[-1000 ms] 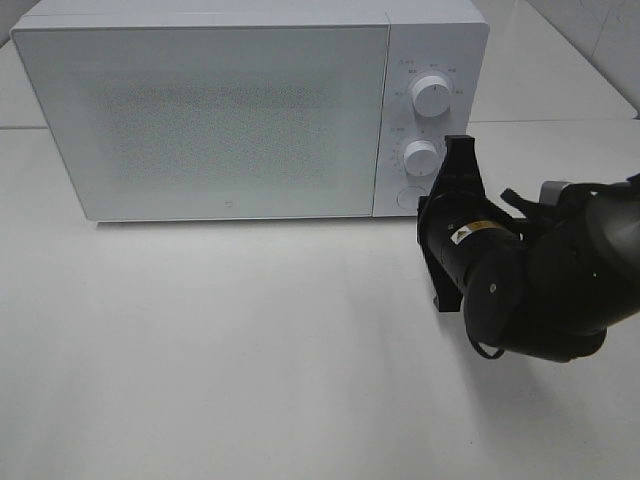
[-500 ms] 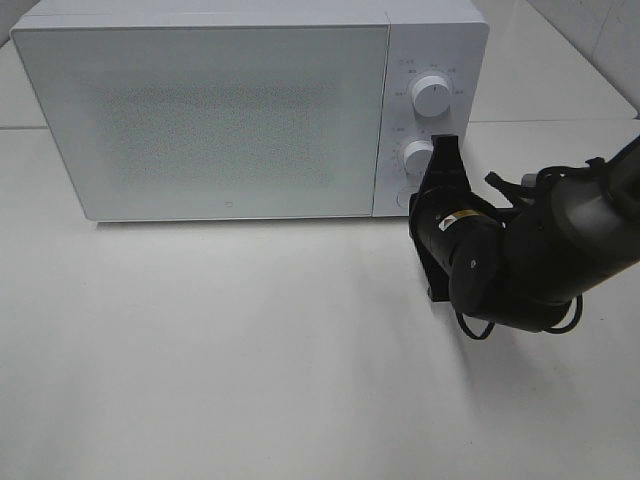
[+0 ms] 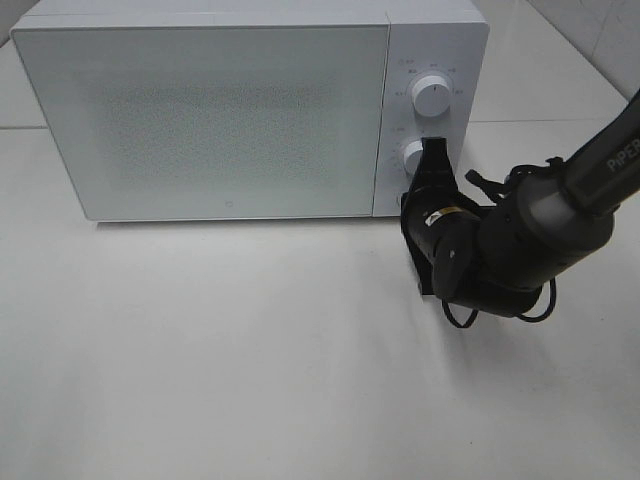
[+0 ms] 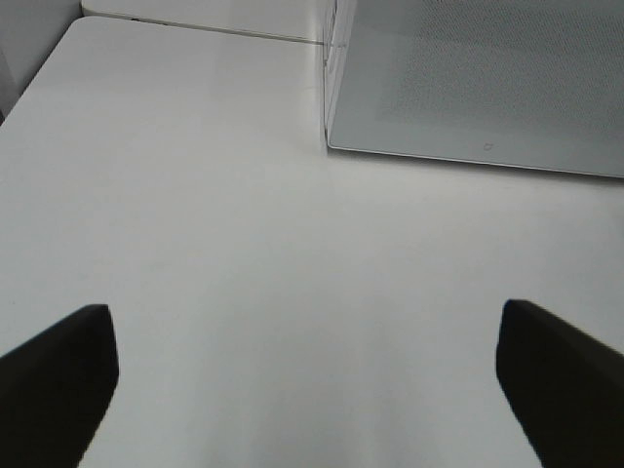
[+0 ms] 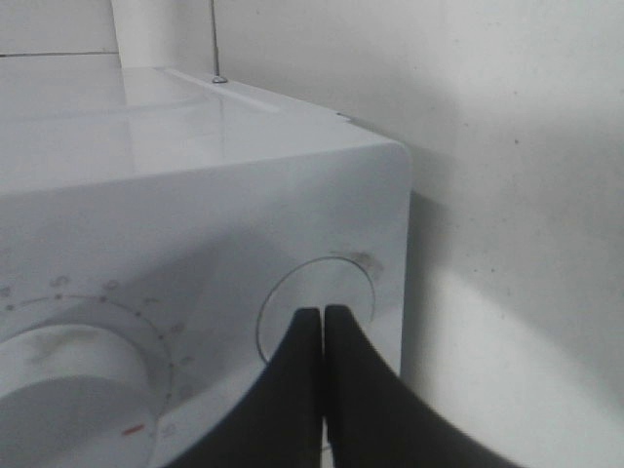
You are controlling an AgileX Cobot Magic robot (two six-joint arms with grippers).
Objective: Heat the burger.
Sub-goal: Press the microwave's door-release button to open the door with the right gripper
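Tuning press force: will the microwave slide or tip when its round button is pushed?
Tipping unlikely: the microwave is a wide, low box. The table looks smooth, so it might slide. The right gripper aims off-centre, so it may twist.

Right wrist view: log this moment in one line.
right hand: shut, tips at round white microwave button | left hand: open | microwave door: closed

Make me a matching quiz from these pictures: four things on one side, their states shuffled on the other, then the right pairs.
Things:
1 microwave door
2 left gripper
3 right gripper
4 upper knob

States:
A open, over the table
B shut, tips at the round button
C closed, speckled grey front
D white, above the lower knob

Pairs: 1-C, 2-A, 3-B, 4-D
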